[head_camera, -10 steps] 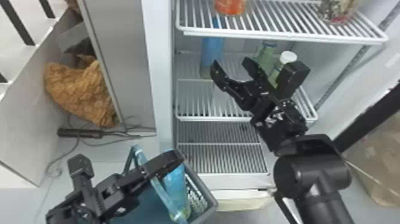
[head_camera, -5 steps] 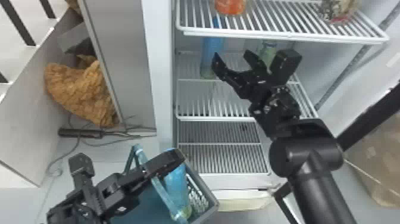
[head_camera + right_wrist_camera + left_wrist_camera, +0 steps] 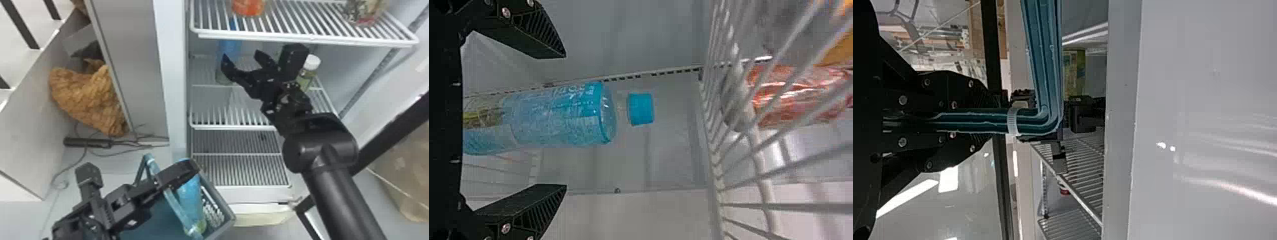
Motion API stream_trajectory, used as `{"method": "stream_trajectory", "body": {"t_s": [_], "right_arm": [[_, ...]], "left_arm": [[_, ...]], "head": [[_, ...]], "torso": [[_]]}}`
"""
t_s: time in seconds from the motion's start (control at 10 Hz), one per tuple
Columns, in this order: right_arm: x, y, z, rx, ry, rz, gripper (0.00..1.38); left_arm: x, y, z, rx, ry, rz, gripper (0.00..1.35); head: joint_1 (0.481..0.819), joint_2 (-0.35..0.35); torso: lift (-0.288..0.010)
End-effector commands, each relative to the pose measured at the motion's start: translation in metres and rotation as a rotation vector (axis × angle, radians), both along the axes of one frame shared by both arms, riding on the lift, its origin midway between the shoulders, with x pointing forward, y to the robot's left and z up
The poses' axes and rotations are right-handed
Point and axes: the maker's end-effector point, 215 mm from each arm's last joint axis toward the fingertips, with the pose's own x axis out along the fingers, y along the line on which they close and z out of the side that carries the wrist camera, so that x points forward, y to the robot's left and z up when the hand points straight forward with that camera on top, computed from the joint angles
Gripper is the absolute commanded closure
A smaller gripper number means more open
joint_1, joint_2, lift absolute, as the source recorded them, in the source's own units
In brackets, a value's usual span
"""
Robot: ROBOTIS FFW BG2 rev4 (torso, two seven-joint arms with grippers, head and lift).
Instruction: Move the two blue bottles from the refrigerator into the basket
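First watcher: Nearest, your left gripper of flat black fingers is closed around the blue-green plastic handle of the grey plastic basket. One blue-wrapped plastic bottle is already inside.

Second watcher: And your right gripper, farther off?

First watcher: Its two fingers stand wide apart with nothing between them. Beyond it, the other tall clear bottle with blue wrap and blue cap stands upright on the wire shelf in the refrigerator.

Second watcher: How will this one handle?

First watcher: Moderately heavy, I think, if it is full (I cannot tell the level). The wall should give a little, and cold moisture could make it slippery. Better you take it around the middle of the wrap, not by the cap.

Second watcher: What is different from the earlier frame?

First watcher: Your right gripper has moved deeper and more to the left, toward this bottle; your left one has stayed.
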Motion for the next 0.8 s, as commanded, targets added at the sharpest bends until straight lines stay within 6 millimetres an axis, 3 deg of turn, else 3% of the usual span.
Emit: {"method": "stream_trajectory", "body": {"t_s": [0.0, 0.7], "right_arm": [[0.006, 0.004, -0.008, -0.014, 0.021, 0.008, 0.13], [0.034, 0.021, -0.026, -0.069, 0.076, 0.037, 0.18]], "left_arm": [[0.0, 0.0, 0.0, 0.001, -0.002, -0.002, 1.2], [0.002, 0.0, 0.002, 0.004, -0.009, -0.005, 1.2]], "head": [[0.695, -0.09], [0.695, -0.065]], "torso": [[-0.22], [-0.22]]}}
